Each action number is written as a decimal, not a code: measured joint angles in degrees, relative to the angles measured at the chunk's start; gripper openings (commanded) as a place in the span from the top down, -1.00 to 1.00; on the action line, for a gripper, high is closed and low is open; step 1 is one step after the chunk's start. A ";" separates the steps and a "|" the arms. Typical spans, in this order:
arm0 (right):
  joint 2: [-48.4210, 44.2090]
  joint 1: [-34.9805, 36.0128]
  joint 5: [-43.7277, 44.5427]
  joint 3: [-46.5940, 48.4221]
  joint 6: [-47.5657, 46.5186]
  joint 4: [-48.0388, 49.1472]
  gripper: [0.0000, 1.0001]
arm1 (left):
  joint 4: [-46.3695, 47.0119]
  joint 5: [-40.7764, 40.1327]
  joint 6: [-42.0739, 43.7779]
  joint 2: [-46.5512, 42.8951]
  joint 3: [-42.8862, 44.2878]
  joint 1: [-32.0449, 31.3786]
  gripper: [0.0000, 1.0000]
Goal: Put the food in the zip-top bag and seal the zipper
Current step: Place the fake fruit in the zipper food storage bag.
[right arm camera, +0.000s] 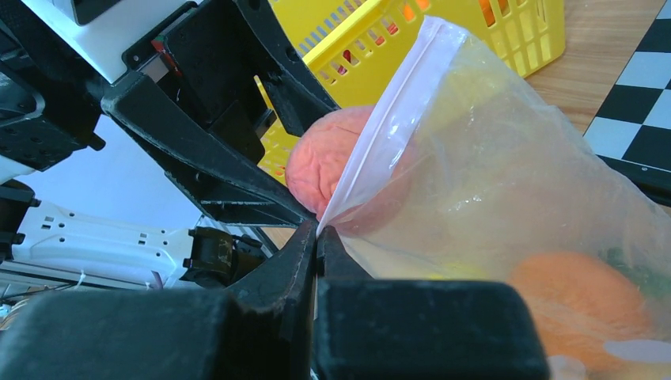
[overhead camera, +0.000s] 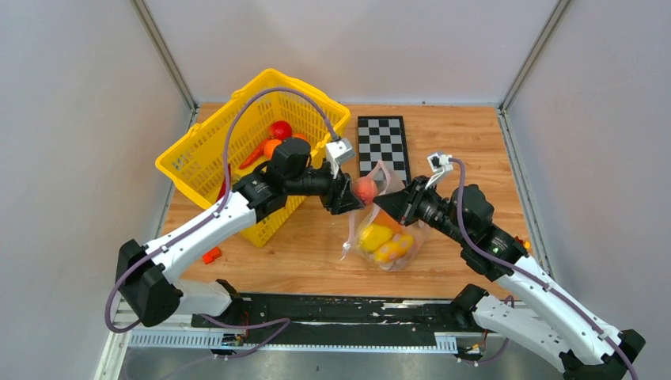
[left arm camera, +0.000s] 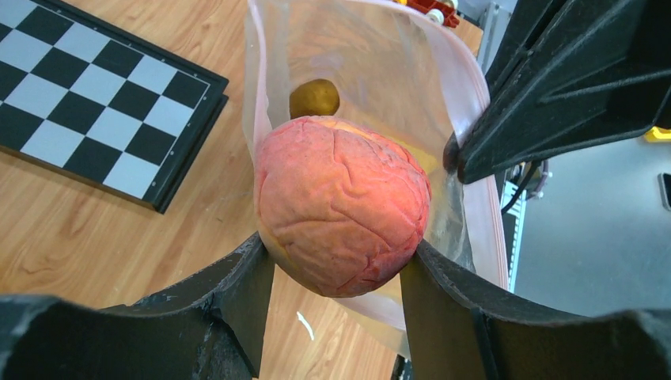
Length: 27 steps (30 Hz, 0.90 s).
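Pink fruit (left arm camera: pixel 340 214): your left fingers (left arm camera: pixel 237 301) are clamping it on both flanks, right at the bag's mouth. Its skin is showing creases, so I am judging it soft, light and easy to grip. Holding it across the widest part is looking adequate.
Zip-top bag (overhead camera: pixel 388 237): it is standing around the bench's middle, just near of the checkerboard (overhead camera: pixel 384 138), with yellow and orange food (overhead camera: pixel 378 236) lying in its bottom. The film is thin and crinkly, and I am expecting it to sag once released.
Zipper (right arm camera: pixel 388 103): your right fingers (right arm camera: pixel 307 257) are pinching tight on this strip at the right lip, lifting the mouth open. I am judging the strip the firmest part of the bag, so you are taking hold in a sound place.
Remaining food: red and orange pieces (overhead camera: pixel 273 138) are lying in the yellow basket (overhead camera: pixel 198 162) at the far left.
Bench (overhead camera: pixel 301 261): bare wood, lying flat and looking smooth. The bag is likely to skid on it.
Room: grey walls are closing in left, right and far. Your two wrists are crowding each other over the bag.
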 measured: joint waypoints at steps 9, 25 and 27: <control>0.46 0.00 -0.81 0.09 -0.20 0.07 1.00 | -7.54 -4.85 4.87 2.71 5.86 -4.09 -0.18; 1.70 0.00 -2.64 0.48 -0.79 1.18 1.00 | -11.93 -27.30 5.70 2.69 7.13 -7.50 -0.23; 1.86 0.00 -2.75 0.48 -0.81 1.25 1.00 | -13.14 -27.50 6.21 2.69 7.80 -8.66 -0.24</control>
